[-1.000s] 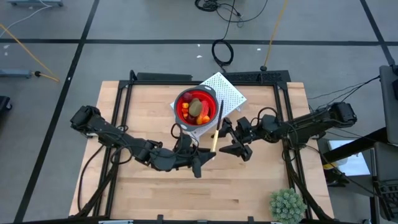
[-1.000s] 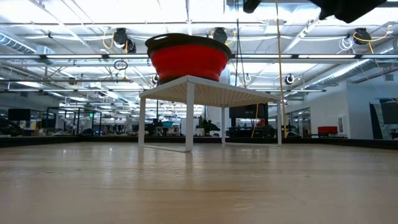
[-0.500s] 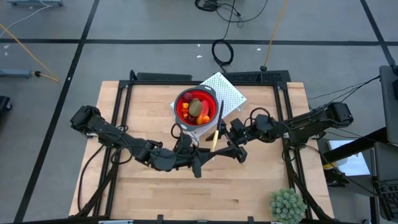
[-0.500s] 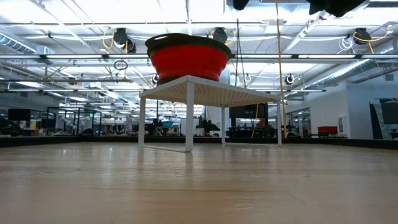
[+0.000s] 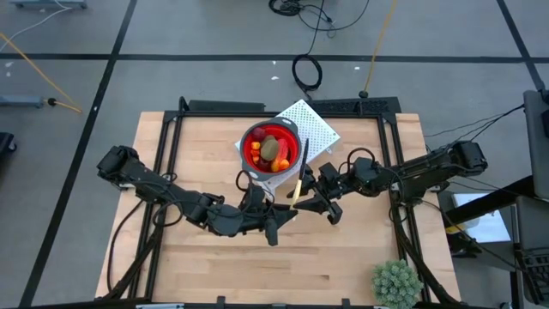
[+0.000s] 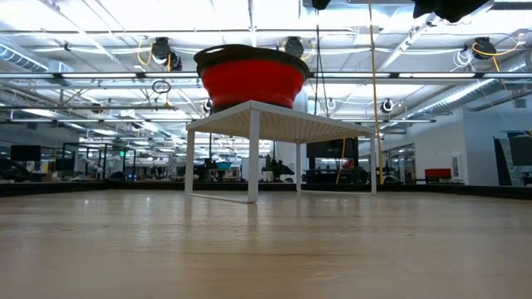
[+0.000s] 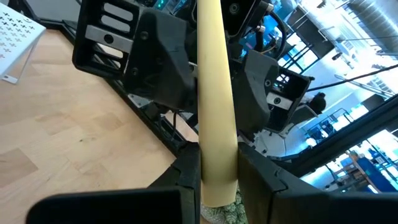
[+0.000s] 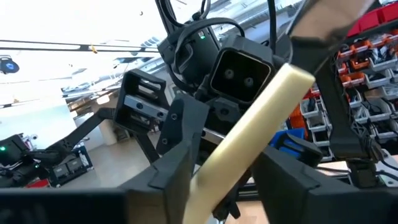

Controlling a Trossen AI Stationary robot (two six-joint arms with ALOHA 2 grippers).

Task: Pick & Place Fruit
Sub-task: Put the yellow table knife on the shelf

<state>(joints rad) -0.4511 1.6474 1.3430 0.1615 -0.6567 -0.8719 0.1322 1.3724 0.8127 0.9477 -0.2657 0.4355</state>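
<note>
The fruit (image 5: 268, 149), an olive-brown oval with orange bits and dark red balls, lies in the red bowl (image 5: 254, 142) on a white perforated stand (image 5: 316, 127). The low view shows the bowl (image 6: 249, 79) on the stand (image 6: 274, 120). A knife (image 5: 299, 176) with a cream handle and a dark blade hangs in the air beside the stand. My left gripper (image 5: 287, 213) is shut on its handle. My right gripper (image 5: 310, 197) is open. Its fingers (image 8: 180, 155) stand on either side of the handle (image 8: 249, 143); whether they touch it I cannot tell. My left gripper pinches the knife's cream handle near its butt end (image 7: 217, 180) between its two fingers (image 7: 186, 186). It comes level from the table's left. The handle runs away from the fingers toward the far side. The knife is lifted clear of the table, blade toward the bowl.
A spiky green plant ball (image 5: 395, 281) sits at the table's near right corner. Black frame rails (image 5: 167, 154) run along the left, right and far edges. Bare wood (image 5: 257, 275) lies near the front edge. The stand and bowl rise just beyond the grippers.
My right gripper has moved toward the table's left, up to the knife's handle, and its open fingers now flank it. My left gripper and the knife have kept still.
</note>
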